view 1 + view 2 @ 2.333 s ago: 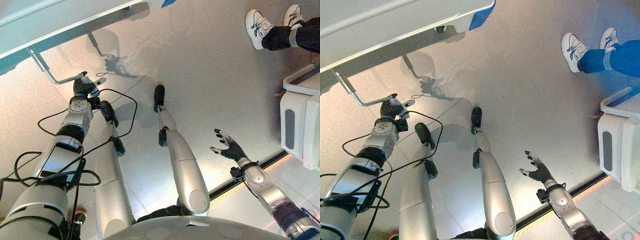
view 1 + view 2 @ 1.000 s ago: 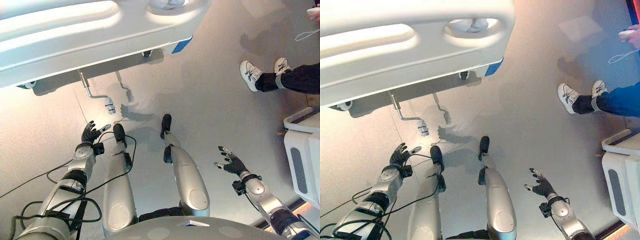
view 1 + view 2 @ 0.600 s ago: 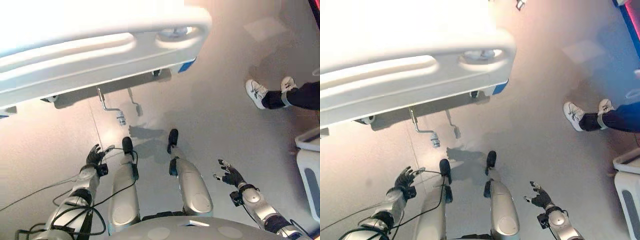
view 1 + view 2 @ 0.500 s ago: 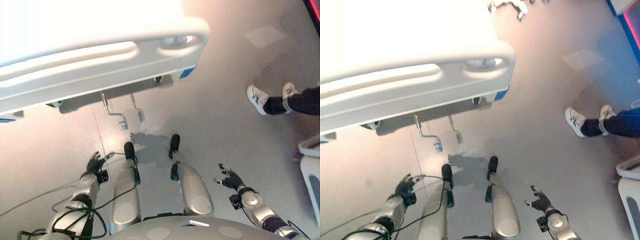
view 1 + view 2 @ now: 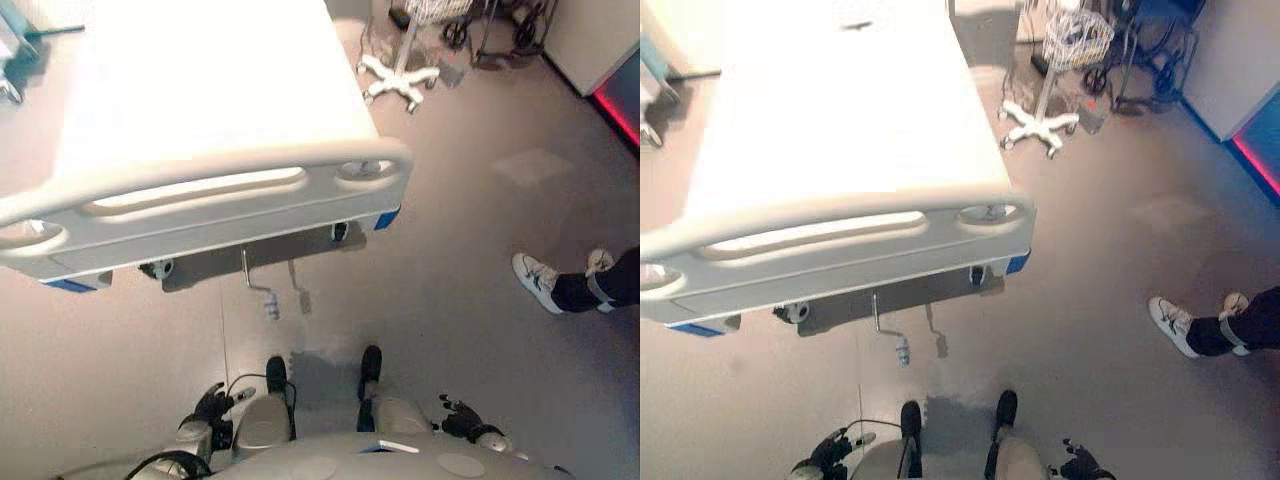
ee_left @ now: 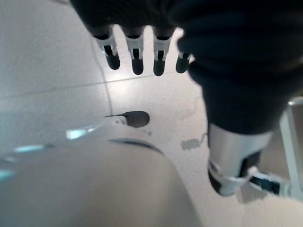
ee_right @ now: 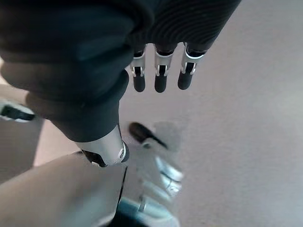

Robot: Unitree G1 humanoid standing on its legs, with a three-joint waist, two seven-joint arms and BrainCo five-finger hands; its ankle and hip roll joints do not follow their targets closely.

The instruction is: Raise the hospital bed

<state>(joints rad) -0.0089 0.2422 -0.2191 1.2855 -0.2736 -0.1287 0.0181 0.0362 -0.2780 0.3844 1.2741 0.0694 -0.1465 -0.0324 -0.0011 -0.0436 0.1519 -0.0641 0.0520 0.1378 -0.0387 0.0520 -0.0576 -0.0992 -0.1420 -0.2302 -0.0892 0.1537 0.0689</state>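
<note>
One hospital bed [image 5: 210,120] is seen from above, its white mattress running away from the robot and its pale footboard [image 5: 200,205] nearest. Three openings are cut in the footboard: one long slot in the middle and a smaller hole at each end. Blue corner pieces are seen at the two lower corners of the bed's foot. Under the footboard one metal crank handle hangs over the grey floor [image 5: 450,230], with its shadow just beside it. The crank is not touched. The left hand [image 5: 212,404] is held low, well apart from the crank, its fingers [image 6: 137,56] straight and spread, with nothing between them. The right hand [image 5: 455,415] is likewise held low with relaxed fingers [image 7: 158,78], holding nothing. Beyond the bed one wheeled stand [image 5: 1045,110] carries a wire basket. At the right a person's two white shoes [image 5: 545,283] are seen.
</note>
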